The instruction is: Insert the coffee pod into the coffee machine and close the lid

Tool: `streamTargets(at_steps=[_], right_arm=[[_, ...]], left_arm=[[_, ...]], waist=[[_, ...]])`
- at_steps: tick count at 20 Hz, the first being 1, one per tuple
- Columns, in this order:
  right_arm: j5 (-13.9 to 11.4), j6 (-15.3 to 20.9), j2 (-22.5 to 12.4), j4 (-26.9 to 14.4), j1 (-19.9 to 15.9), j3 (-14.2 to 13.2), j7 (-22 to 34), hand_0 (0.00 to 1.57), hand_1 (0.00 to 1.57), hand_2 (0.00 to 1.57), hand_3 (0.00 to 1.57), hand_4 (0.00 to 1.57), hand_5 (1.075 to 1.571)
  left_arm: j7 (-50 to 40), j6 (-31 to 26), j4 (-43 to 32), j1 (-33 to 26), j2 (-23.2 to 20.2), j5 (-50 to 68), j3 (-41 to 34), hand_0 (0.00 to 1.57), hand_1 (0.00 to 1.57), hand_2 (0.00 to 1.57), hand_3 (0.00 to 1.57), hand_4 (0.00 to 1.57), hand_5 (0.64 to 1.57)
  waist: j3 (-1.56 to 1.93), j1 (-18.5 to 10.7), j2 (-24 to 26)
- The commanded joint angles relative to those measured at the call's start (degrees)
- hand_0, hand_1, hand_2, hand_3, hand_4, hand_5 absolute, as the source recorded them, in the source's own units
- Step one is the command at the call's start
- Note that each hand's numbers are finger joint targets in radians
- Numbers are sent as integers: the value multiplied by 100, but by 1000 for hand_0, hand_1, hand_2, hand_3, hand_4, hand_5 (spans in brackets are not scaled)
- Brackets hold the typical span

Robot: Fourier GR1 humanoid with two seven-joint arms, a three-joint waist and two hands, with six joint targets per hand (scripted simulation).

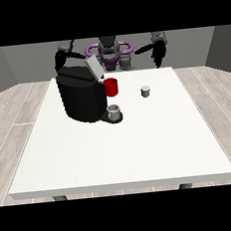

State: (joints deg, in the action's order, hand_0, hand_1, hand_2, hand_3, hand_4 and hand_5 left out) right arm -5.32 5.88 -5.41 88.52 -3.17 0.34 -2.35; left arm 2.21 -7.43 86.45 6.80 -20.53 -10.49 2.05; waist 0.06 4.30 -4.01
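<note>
Pod (145, 91) sits on table (140, 145), nearer hand at view's right (157, 54) than hand at view's left (60, 59); I cannot tell either's fingers. Machine (80, 97) lid is up.

Even, bright overhead light; white table (140, 145) shows no glare; no visible shadow beside black coffee machine (81, 98).

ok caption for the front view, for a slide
Coffee machine with lid raised, coffee pod alone on the white table, both robot hands off it.

Both hands (158, 57) raised, apart
</note>
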Motion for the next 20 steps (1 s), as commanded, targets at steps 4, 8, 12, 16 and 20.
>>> streamTargets(at_steps=[4,8,12,16,20], right_arm=[[-117,53,-101,-86,-596,-127,-176,0,0,0,0,0,1571],[-564,325,336,163,-401,500,-126,0,0,0,0,0,1571],[-317,297,421,170,-620,330,432,0,0,0,0,0,1571],[-389,160,173,-38,-733,192,401,0,0,0,0,0,1571],[-284,229,394,-241,-911,174,445,0,0,0,0,0,1571]], left_arm=[[-185,-247,-796,960,-499,-554,-81,0,0,0,0,0,1571],[107,-311,-1800,1383,-733,-729,-348,0,0,0,0,0,1571],[7,-442,-2291,1568,-644,-1041,-142,0,0,0,0,0,1571],[175,-321,-2789,1859,-686,-1460,-82,0,0,0,0,0,1571],[527,255,-3152,2170,-360,-1803,-50,261,261,589,247,0,1571]], waist=[[-5,384,-609],[-8,624,-815],[-7,564,-703],[-6,578,-821],[-6,542,-984]])
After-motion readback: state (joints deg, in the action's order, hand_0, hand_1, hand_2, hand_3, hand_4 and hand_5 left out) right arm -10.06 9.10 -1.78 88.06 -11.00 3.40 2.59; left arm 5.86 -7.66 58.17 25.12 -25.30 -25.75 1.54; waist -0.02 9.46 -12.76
